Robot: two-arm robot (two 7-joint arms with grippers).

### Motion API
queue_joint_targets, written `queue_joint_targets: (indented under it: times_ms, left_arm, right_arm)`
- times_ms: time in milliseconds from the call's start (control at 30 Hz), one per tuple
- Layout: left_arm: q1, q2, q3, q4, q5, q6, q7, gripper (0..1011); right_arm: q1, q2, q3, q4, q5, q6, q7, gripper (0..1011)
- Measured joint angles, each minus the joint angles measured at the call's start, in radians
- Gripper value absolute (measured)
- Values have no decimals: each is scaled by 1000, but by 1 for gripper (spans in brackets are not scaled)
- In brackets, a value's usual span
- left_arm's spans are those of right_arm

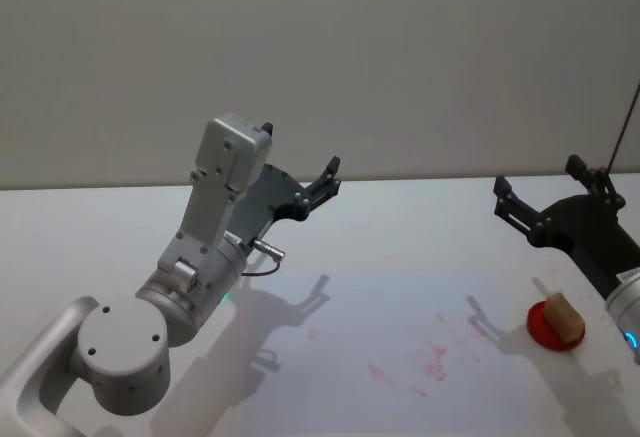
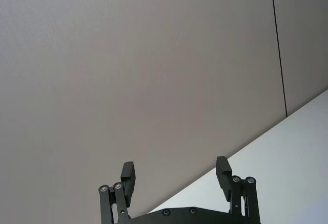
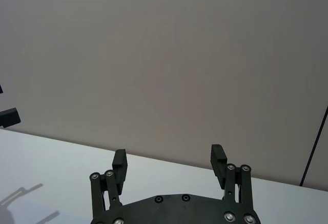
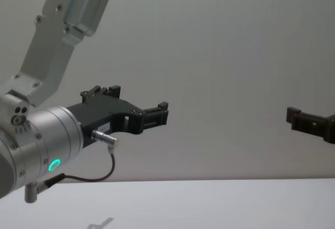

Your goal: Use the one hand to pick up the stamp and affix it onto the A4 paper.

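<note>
Right end effector (image 1: 538, 179) hovering over the white desk (image 1: 400, 247), fingers spread wide and gripping nothing, wooden-handled stamp (image 1: 563, 315) sitting on a round red pad (image 1: 540, 329) near it, left end effector (image 1: 322, 185) hanging raised, likewise released, red ink smudges (image 1: 420, 357) showing mid-desk

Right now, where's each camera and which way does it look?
Head: high, looking down at table, stamp, left gripper, right gripper.
Left wrist: behind open left gripper, facing wall.
Right wrist: behind open right gripper, facing wall.
Chest: low, looking across; both grippers side-on.
Shared: head and chest show both grippers.
</note>
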Motion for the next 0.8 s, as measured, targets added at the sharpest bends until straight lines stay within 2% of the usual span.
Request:
queue_joint_targets:
  times_ms: [800]
  left_arm:
    - [0,0,0,0,0,0,0,1001]
  right_arm:
    - [0,0,0,0,0,0,0,1001]
